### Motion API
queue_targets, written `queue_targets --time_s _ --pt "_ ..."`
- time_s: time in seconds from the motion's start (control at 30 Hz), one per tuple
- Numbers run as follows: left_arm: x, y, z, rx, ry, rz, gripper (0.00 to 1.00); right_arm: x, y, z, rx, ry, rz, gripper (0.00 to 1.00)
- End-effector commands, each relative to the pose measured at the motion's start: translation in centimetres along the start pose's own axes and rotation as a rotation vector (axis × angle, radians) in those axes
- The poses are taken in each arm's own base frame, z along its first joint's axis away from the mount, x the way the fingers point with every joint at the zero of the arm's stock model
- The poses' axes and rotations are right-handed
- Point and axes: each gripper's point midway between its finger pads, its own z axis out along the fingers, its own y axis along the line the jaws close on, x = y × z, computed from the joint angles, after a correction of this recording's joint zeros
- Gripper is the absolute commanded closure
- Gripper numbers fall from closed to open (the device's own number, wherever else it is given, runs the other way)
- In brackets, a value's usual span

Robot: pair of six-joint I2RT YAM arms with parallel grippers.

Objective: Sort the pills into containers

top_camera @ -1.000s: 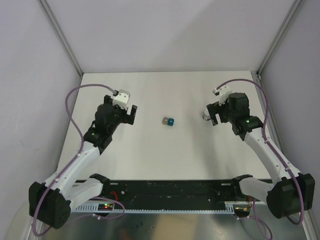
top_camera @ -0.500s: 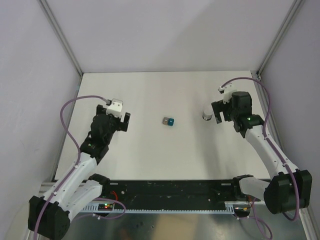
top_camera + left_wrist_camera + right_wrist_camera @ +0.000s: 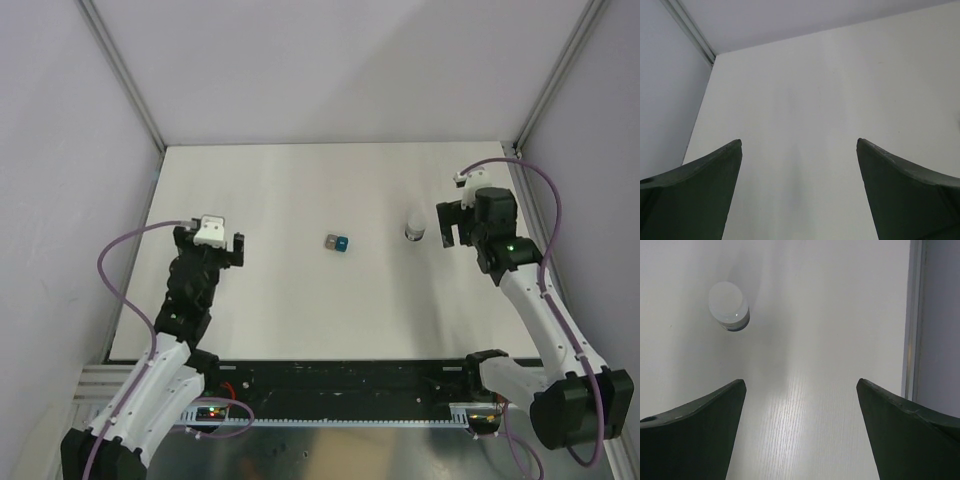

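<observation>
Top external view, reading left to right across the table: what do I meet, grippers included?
left gripper, open → containers, grey compartment left of the teal-blue one → white capped bottle → right gripper, open

White-linked, black-jointed left arm and right arm carry mauve cables above the black base rail; left end effector and right end effector have dark green fingers.
</observation>
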Motion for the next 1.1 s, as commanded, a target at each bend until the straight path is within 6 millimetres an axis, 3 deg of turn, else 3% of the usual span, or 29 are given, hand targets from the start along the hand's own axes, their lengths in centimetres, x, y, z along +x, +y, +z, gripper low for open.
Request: queue_targets --time_s 0.0,0.33,0.73,1.07 --pt "-2.4 2.1 -0.4 -0.096 -0.115 -0.076 0.0 -0.4 -1.3 -1.7 0.069 -0.035 0.065 0.0" --pt "-3.5 2.5 -1.6 -0.11 -0.186 -0.171 0.0 -0.5 -2.2 -3.3 0.112 -0.121 0.077 0.0" --pt "-2.9 2.5 -1.5 -0.124 -0.174 -0.214 0.0 -1.0 -2.2 -4.7 0.1 -0.198 0.071 0.01" --pt "-2.9 2.5 -1.6 -0.124 -0.176 -0.212 0.0 -1.0 -2.1 -4.8 0.097 -0.201 0.068 0.01"
